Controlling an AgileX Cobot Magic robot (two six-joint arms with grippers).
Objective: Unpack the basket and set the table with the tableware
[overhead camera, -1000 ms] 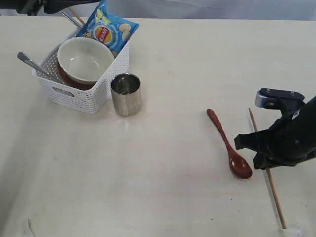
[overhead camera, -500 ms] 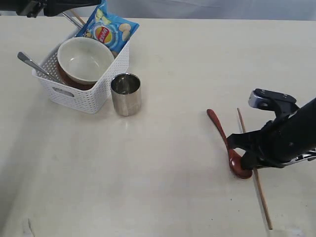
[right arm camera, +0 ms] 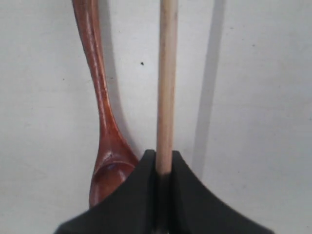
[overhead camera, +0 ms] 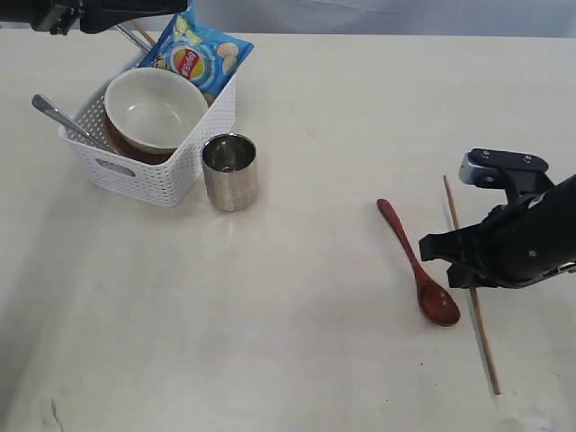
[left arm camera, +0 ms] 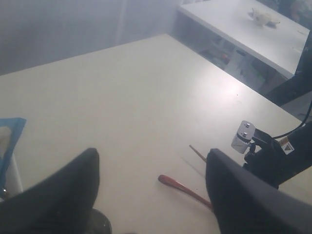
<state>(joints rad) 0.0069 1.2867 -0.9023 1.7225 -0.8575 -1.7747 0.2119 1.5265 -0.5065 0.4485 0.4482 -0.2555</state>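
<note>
Tabletop as seen from my two arms, items counted.

**Table**: one pale surface that carries everything.

**Basket**: one, white and perforated, at the far left of the exterior view. Inside it:
- One cream bowl sits on one reddish-brown plate, of which only an edge shows.
- One blue chip bag leans at the far end.
- One steel handle juts over the left rim.
- A second steel handle shows at the far rim. I cannot tell which is knife and which is fork.

**Cup**: one, shiny steel, upright on the table just beside the basket's near right corner.

**Spoon**: one, dark red, flat on the table at the right, well apart from the basket, with its bowl end toward the camera.

**Chopstick**: one, plain wood, just beside the spoon and roughly parallel to it. Its shadow falls apart from it.

**My right gripper**: its jaws are pressed together, pinching that chopstick partway along.

**My left gripper**: its two fingers are spread wide, with nothing between them, above the far end of the basket.
</note>
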